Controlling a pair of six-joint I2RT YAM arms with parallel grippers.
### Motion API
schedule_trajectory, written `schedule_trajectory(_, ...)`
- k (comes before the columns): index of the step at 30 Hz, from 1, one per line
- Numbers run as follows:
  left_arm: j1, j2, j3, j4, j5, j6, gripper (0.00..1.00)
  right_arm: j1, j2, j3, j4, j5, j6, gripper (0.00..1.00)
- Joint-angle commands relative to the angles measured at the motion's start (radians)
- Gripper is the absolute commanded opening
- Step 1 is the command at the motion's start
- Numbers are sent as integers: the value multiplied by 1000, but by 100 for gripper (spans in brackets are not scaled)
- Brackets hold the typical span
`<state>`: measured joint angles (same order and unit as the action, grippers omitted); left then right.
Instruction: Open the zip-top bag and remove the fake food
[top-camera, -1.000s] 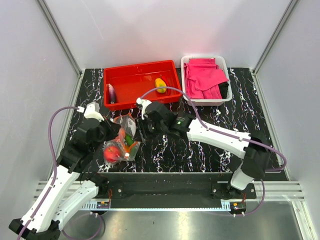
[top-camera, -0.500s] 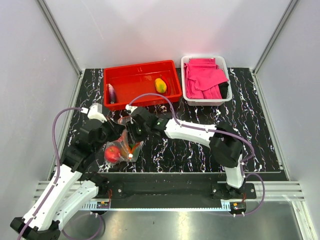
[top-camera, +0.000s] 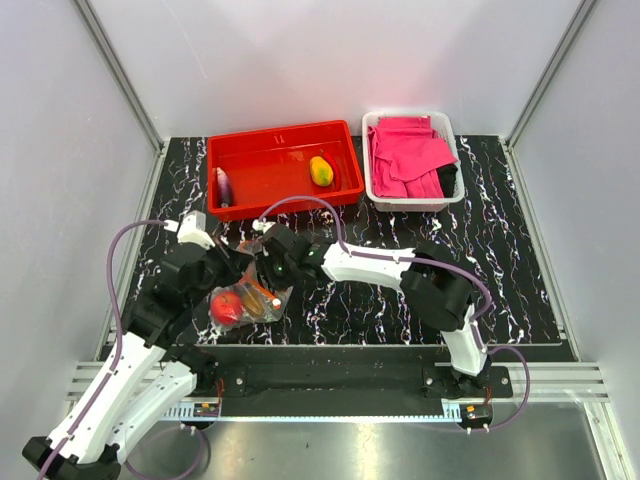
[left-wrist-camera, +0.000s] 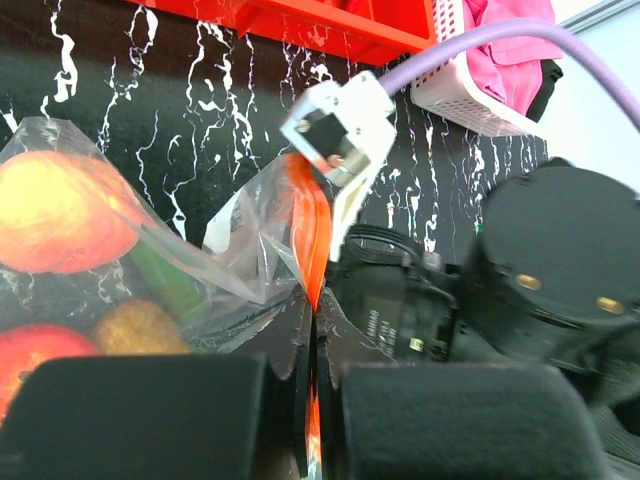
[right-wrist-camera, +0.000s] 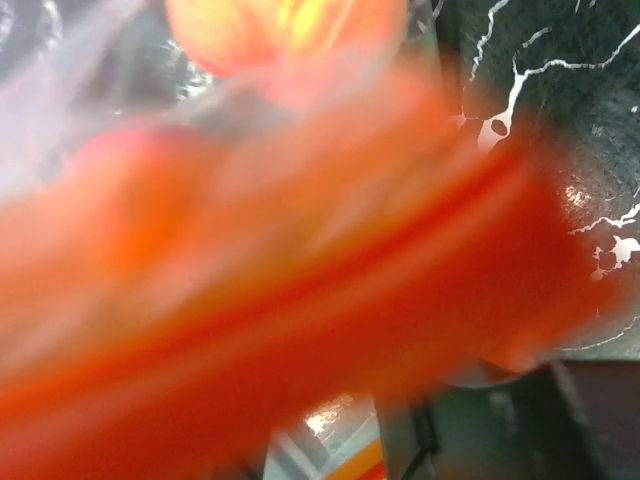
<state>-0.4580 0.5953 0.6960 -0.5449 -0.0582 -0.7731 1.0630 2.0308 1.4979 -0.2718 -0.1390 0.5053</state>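
Note:
The zip-top bag (top-camera: 248, 300) lies near the table's front left, clear with a red-orange zip strip (left-wrist-camera: 310, 230). My left gripper (left-wrist-camera: 312, 345) is shut on that strip, which runs up out of the closed jaws. Fake food shows through the plastic: an orange fruit (left-wrist-camera: 60, 210), a green chili (left-wrist-camera: 165, 282), a brown kiwi (left-wrist-camera: 135, 325) and a red fruit (top-camera: 227, 307). My right gripper (top-camera: 268, 282) is at the bag's mouth, close beside the left one. In the right wrist view the blurred strip (right-wrist-camera: 300, 330) crosses much of the frame, with a dark finger showing at the lower right.
A red tray (top-camera: 283, 141) at the back holds a purple eggplant (top-camera: 222, 186) and a yellow-orange mango (top-camera: 321, 171). A white basket (top-camera: 447, 124) of pink cloths (top-camera: 405, 155) stands to its right. Purple cables loop over both arms.
My right arm has swung left and down, bringing its gripper onto the bag's mouth. The left gripper has kept its hold on the strip and the bag has shifted slightly.

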Motion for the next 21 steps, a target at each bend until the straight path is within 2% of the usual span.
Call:
schedule_trajectory(1,-2,-9,-13,59,18,1,0,0,42,-13,29,41,-34,50)
schedule_trajectory(4,-2,-12,-26,62,20,-8,0,0,63,-15,28,50,-43,53)
schedule_trajectory(13,-2,-32,-46,59,9,-6,0,2,132,-24,23,56,-57,55)
schedule_trajectory(18,-2,-42,-56,54,0,-6,0,0,137,-21,23,36,-48,52)
schedule_trajectory(21,-2,-37,-53,54,0,-3,0,2,106,-24,22,27,-51,46)
